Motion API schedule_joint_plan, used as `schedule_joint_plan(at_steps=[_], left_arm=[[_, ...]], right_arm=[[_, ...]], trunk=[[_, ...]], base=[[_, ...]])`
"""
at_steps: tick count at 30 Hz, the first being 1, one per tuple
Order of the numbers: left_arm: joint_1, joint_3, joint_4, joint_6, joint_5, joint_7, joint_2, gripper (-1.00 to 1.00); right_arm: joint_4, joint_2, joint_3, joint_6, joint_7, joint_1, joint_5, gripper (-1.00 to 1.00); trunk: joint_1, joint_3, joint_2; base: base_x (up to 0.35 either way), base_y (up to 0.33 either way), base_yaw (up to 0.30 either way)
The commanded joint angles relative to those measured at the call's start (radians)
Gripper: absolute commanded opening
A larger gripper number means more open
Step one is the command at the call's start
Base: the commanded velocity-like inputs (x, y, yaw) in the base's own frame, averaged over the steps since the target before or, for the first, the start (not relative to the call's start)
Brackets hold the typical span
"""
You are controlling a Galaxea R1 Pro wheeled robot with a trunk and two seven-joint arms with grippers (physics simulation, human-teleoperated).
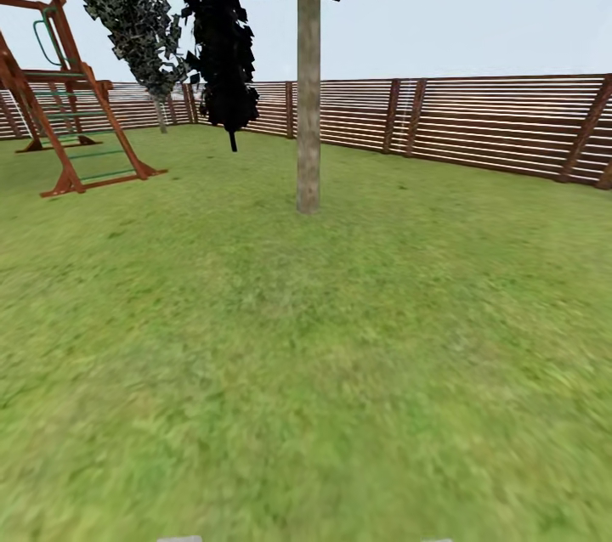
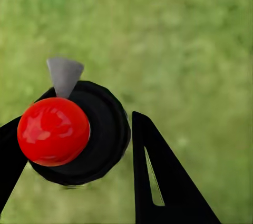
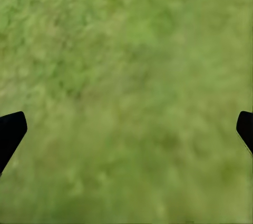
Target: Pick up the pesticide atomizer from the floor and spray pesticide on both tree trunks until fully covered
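In the left wrist view my left gripper (image 2: 79, 126) is shut on the pesticide atomizer (image 2: 108, 134), seen end-on as a round black body with a glossy red ball (image 2: 52, 132) on top and a grey wedge-shaped nozzle (image 2: 65, 75). Its black fingers (image 2: 158, 182) press on both sides, with grass below. In the right wrist view my right gripper (image 3: 126, 134) is open over bare grass, its tips far apart. Ahead in the head view stands a tree with a grey-brown mottled trunk (image 1: 308, 100) and foliage high up. No white specks show on the trunk.
A wooden swing-and-ladder frame (image 1: 59, 100) stands at the left. Two thin-trunked dark-leaved trees (image 1: 225, 58) grow by the brown slat fence (image 1: 476, 121), which runs across the back. Open lawn (image 1: 306, 372) lies between me and the trunk.
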Motion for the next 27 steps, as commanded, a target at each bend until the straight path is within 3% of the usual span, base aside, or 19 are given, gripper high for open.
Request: schedule_joint_plan(at_steps=[1, 27], left_arm=[[-0.001, 0.006, 0.001, -0.003, -0.011, 0.005, 0.000, -1.00], [-0.001, 0.006, 0.001, -0.004, -0.011, 0.005, 0.000, -1.00]], right_arm=[[-0.001, 0.000, -0.009, -0.001, 0.005, 0.000, 0.005, 1.00], [-0.001, 0.000, -0.009, -0.001, 0.005, -0.001, 0.005, 1.00]], trunk=[[0.001, -0.001, 0.000], [0.001, -0.001, 0.000]], base=[[0.341, 0.000, 0.000], [0.341, 0.000, 0.000]])
